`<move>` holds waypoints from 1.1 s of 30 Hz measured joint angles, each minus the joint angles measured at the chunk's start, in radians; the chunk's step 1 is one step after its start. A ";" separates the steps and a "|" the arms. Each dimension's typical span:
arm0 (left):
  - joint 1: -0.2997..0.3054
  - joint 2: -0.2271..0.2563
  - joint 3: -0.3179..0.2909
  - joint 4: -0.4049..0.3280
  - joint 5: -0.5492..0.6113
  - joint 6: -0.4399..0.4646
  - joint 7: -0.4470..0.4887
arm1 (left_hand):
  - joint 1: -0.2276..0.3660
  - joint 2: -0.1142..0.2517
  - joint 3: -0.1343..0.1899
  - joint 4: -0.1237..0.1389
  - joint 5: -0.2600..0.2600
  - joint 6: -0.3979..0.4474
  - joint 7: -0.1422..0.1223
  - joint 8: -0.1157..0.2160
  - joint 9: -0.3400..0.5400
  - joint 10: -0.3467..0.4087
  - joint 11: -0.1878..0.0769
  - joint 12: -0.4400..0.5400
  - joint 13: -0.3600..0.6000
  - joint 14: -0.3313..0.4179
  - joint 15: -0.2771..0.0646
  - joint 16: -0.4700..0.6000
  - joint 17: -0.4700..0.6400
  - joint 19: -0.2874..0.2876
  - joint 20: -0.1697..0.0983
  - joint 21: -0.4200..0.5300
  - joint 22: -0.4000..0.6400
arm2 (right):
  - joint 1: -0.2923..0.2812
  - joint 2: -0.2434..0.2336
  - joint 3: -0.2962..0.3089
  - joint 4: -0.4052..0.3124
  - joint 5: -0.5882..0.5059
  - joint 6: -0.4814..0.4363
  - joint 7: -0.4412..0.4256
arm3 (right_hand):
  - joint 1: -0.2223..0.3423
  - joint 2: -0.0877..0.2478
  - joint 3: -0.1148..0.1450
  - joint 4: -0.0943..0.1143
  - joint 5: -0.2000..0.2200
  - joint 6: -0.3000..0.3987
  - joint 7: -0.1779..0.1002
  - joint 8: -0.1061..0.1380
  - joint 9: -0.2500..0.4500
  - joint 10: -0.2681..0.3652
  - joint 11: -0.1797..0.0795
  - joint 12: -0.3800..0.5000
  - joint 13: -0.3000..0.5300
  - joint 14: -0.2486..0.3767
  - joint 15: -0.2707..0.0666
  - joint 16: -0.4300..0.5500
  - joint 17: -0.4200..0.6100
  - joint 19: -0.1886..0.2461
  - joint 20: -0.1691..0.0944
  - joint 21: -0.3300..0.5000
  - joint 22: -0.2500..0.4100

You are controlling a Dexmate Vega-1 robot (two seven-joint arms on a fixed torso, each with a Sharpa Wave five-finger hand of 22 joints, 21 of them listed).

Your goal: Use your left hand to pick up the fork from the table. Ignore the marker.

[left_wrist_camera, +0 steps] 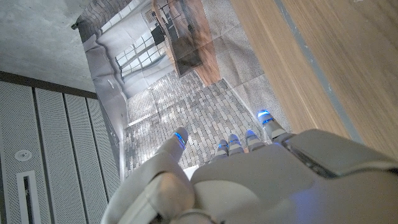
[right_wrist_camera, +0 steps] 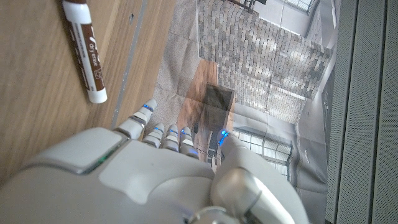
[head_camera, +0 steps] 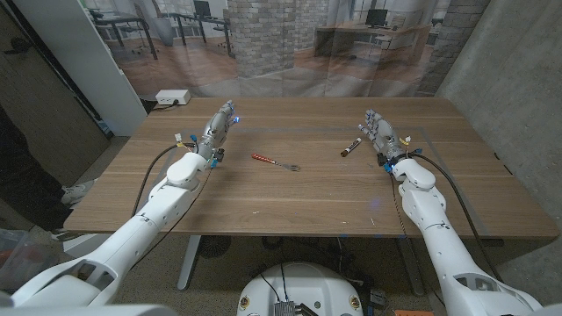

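Fork (head_camera: 276, 162), slim, metal-headed with a red handle, lying flat near the middle of the pale wooden surface (head_camera: 307, 197), handle end pointing toward the left hand, head end pointing away from it. Touched by nothing. Left hand (head_camera: 216, 130), white with blue-lit fingertips, standing beside the fork on the handle side, near but clearly apart from it, fingers stretched out and spread, holding nothing; same look from the left wrist view, fingers (left_wrist_camera: 236, 144) extended over the surface edge toward the brick-patterned backdrop (left_wrist_camera: 186, 112). Brown dry-erase marker with a white label (head_camera: 351, 147) lying on the opposite side of the fork, well apart from it, just beside the right hand. Right hand (head_camera: 381, 136), likewise white, also with fingers apart and empty, farther from the fork than the marker is. White box with a cable (head_camera: 173, 97) sitting beyond the fork at the far left corner of the surface.
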 measured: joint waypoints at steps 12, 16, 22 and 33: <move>-0.009 0.027 -0.001 -0.029 0.028 0.009 -0.007 | 0.039 -0.012 0.005 -0.043 -0.019 0.013 -0.005 0.000 0.000 0.004 -0.004 0.000 0.000 0.009 0.002 0.000 0.003 0.000 0.000 -0.008 0.000 | -0.003 0.021 0.022 0.000 -0.023 0.002 0.019 | 0.000 0.000 0.000 0.000 0.000 0.004 0.004 0.000 0.000 0.000 0.000 0.000 0.000 0.000 0.000 0.000 0.001 0.000 0.000 0.000 0.000; -0.011 0.036 -0.001 -0.037 0.042 0.021 -0.020 | 0.044 -0.018 0.003 -0.055 -0.023 0.020 -0.005 0.000 0.000 0.006 -0.006 0.000 0.000 0.009 0.002 0.000 0.003 0.000 0.000 -0.012 0.000 | -0.005 0.029 0.030 0.000 -0.027 0.005 0.022 | 0.000 0.000 0.000 0.000 0.000 0.005 0.005 0.000 0.000 0.000 0.000 0.000 0.000 0.000 0.000 0.000 -0.001 0.000 0.000 0.000 0.000; -0.013 0.054 -0.003 -0.059 0.057 0.035 -0.032 | 0.057 -0.020 0.007 -0.070 -0.030 0.022 -0.003 0.000 0.000 0.013 -0.013 0.000 0.000 0.012 0.005 0.000 0.003 0.000 0.000 -0.012 0.000 | -0.006 0.035 0.036 0.000 -0.032 0.013 0.028 | 0.000 0.000 0.004 -0.004 0.000 0.005 0.005 0.000 0.000 0.004 0.004 0.000 0.000 0.000 0.000 0.000 -0.002 0.000 0.000 0.000 0.000; -0.015 0.086 -0.007 -0.096 0.075 0.059 -0.047 | 0.079 -0.016 0.011 -0.091 -0.038 0.036 0.001 0.000 0.005 0.019 -0.017 0.000 0.000 0.020 0.001 0.000 0.003 0.000 0.000 -0.018 0.000 | -0.004 0.038 0.034 0.003 -0.039 0.032 0.036 | 0.000 0.000 0.004 -0.004 0.000 0.005 0.005 0.000 0.000 0.004 0.004 0.000 0.000 0.000 0.000 0.000 -0.002 0.000 0.000 0.000 0.000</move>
